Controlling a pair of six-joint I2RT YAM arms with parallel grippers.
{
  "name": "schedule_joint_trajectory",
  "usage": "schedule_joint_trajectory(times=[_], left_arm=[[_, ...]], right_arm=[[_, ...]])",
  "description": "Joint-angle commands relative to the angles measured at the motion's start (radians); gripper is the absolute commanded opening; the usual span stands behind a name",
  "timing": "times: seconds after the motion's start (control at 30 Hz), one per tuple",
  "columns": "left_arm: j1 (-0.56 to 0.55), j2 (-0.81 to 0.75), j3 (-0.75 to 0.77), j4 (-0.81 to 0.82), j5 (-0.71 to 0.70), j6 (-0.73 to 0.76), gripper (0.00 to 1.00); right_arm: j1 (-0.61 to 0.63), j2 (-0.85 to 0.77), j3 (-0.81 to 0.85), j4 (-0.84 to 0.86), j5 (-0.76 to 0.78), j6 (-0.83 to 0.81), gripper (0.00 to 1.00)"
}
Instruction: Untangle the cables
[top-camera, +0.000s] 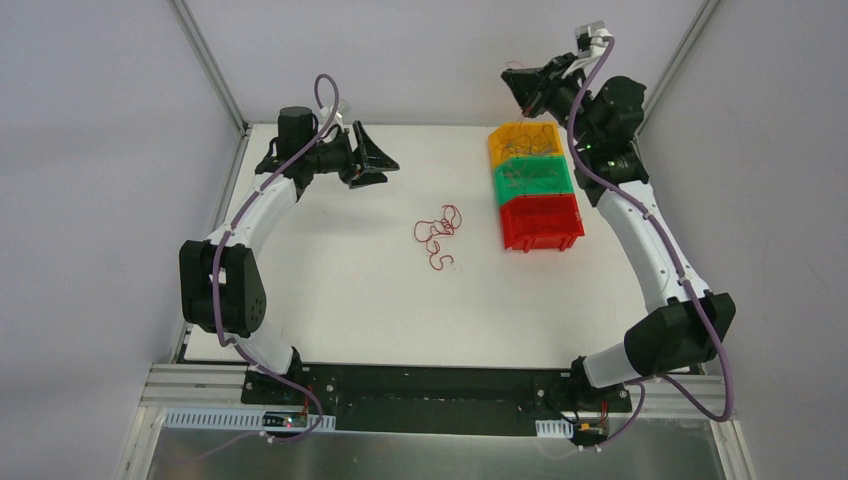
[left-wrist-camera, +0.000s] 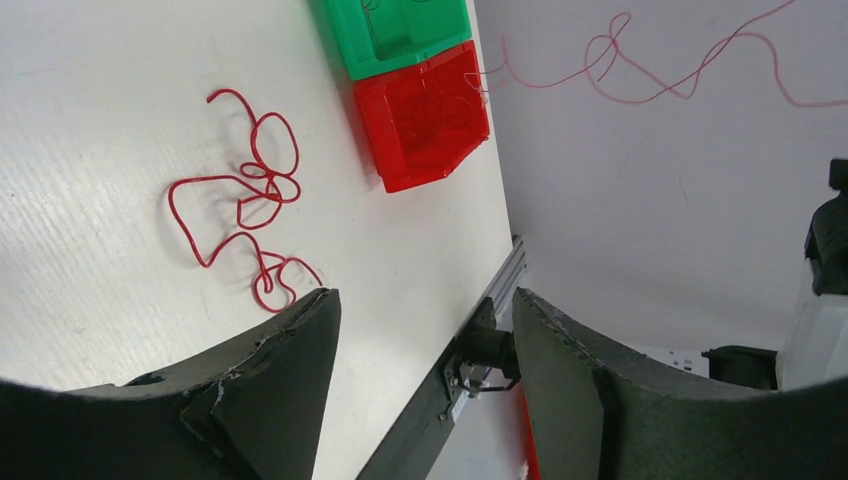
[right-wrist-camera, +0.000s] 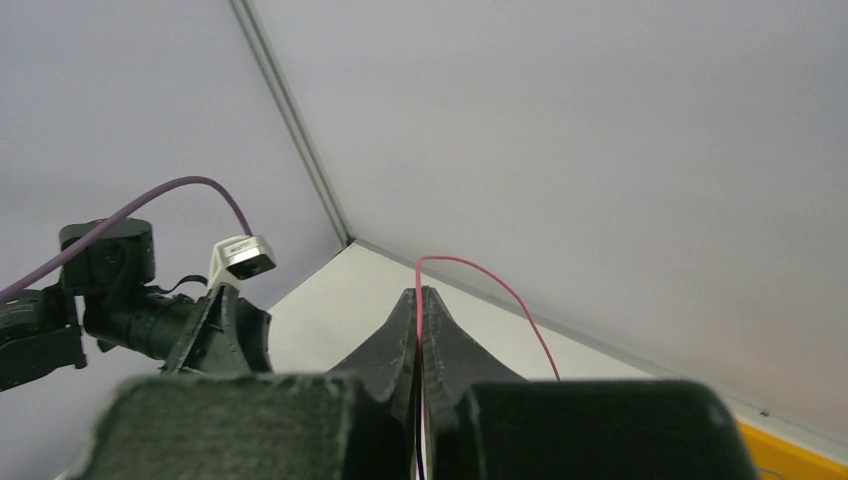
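A tangle of thin red cables (top-camera: 438, 235) lies on the white table (top-camera: 330, 300), left of the bins; the left wrist view shows its loops (left-wrist-camera: 245, 200) close up. My left gripper (top-camera: 380, 163) hovers above the table's back left, open and empty (left-wrist-camera: 425, 295). My right gripper (top-camera: 523, 92) is raised high at the back, above the orange bin. It is shut (right-wrist-camera: 422, 292) on a single red cable (right-wrist-camera: 485, 280) that arcs out of the fingertips. In the left wrist view that cable (left-wrist-camera: 650, 75) hangs in the air in front of the wall.
Three bins stand in a row at the right: orange (top-camera: 525, 140) at the back, green (top-camera: 533, 178) in the middle, red (top-camera: 540, 222) nearest. The orange and green ones hold thin wires. Walls close in the back and sides.
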Motion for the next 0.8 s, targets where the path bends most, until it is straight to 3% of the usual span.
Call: schedule_joint_trajectory(times=[0.0, 0.33, 0.77], left_arm=[[-0.004, -0.036, -0.011, 0.003, 0.034, 0.063, 0.65], [-0.005, -0.029, -0.010, 0.003, 0.056, 0.095, 0.66], [-0.004, -0.005, 0.000, 0.003, 0.061, 0.092, 0.66]], right_arm=[[-0.077, 0.037, 0.077, 0.022, -0.081, -0.047, 0.00], [-0.220, 0.162, 0.159, 0.035, -0.230, -0.062, 0.00], [-0.254, 0.308, 0.256, 0.016, -0.291, -0.049, 0.00]])
